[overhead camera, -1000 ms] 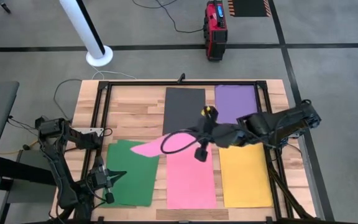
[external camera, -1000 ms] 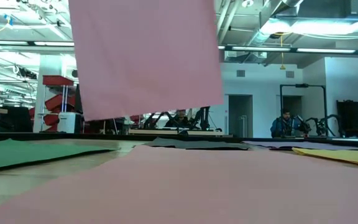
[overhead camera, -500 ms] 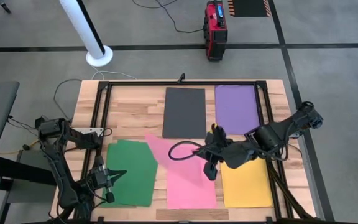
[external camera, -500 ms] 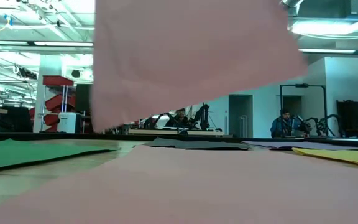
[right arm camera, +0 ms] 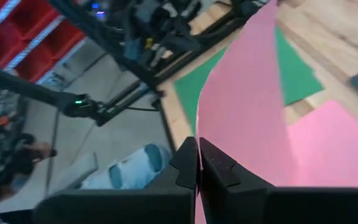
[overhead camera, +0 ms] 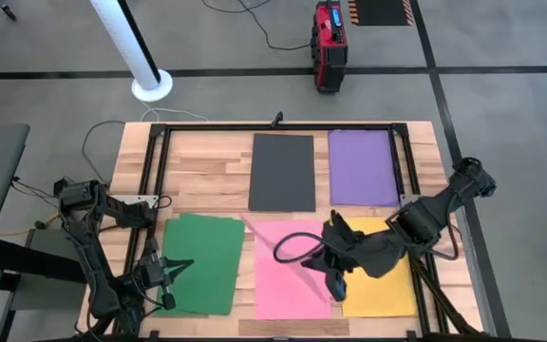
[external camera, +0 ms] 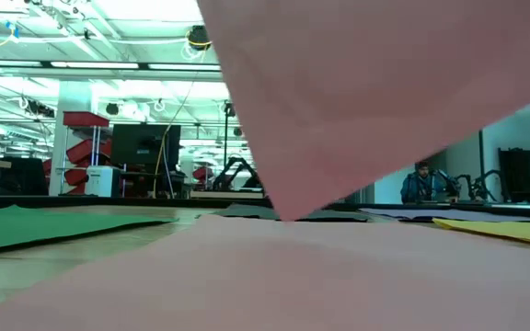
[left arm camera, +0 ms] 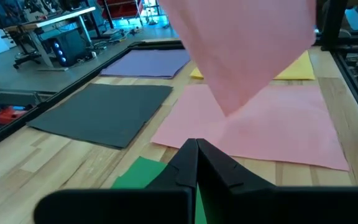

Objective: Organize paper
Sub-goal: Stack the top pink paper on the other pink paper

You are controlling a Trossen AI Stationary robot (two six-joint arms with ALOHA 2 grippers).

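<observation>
Flat on the table lie a green sheet (overhead camera: pixel 202 264), a dark grey sheet (overhead camera: pixel 281 172), a purple sheet (overhead camera: pixel 361 166), a yellow sheet (overhead camera: pixel 387 290) and a pink sheet (overhead camera: pixel 278 296). My right gripper (overhead camera: pixel 334 287) hovers over the near right part of that pink sheet, shut on a second pink sheet (external camera: pixel 375 92). The second sheet spreads out toward the far left above the first. My left gripper (overhead camera: pixel 166 275) rests shut at the green sheet's left edge. My right gripper pinches the second pink sheet at its edge (right arm camera: pixel 199 127) between its two fingers, coming from the table's right and slanting down. The sheet bows away from the fingers, lifted. Its lowest corner (external camera: pixel 283 217) reaches down to the lying pink sheet; whether it touches, I cannot tell.
A black frame (overhead camera: pixel 156 180) runs around the work area on the pale wooden tabletop. A cable loop (overhead camera: pixel 291 249) hangs from my right arm over the pink sheets. Bare wood shows at the far left (overhead camera: pixel 202 171).
My right gripper has gone toward the table's near edge and somewhat right, and down, still shut on the pink sheet. The sheet has come from over the table's middle to over the lying pink sheet, and its hanging corner has sunk to that sheet.
</observation>
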